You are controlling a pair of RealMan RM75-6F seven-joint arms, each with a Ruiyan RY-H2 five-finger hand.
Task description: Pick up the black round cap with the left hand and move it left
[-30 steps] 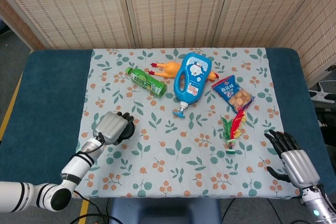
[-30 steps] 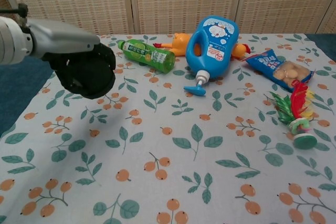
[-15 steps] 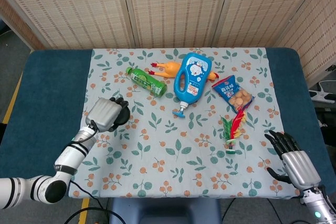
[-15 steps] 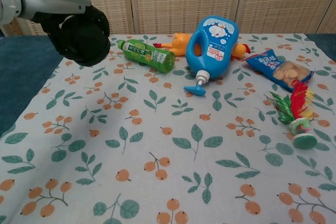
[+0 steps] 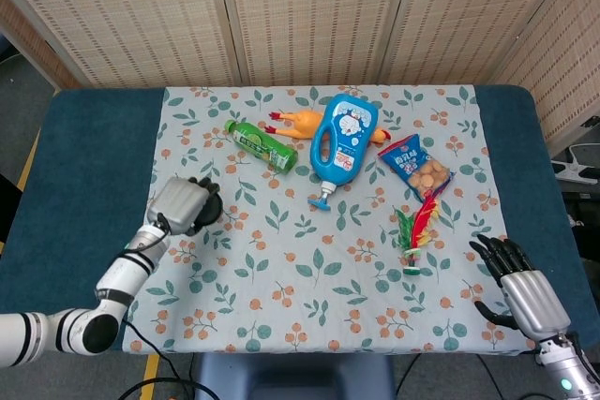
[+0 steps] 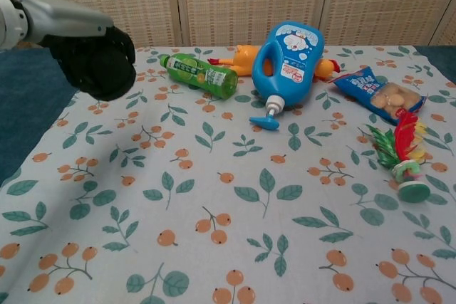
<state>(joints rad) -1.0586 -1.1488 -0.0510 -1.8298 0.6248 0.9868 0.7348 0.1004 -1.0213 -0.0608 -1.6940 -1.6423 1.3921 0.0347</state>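
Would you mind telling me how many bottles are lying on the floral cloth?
2: a green bottle toward the back left, and a blue bottle just right of it, nozzle toward the front. None seem hidden.

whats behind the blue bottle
A yellow rubber chicken lies behind the blue bottle, its feet poking out left and its head right. Its middle is covered by the bottle.

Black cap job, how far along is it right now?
Pickup looks done: the left hand holds the black round cap above the floral cloth, over its left side. Left to do: carry it further left and set it down. The right hand is idle.
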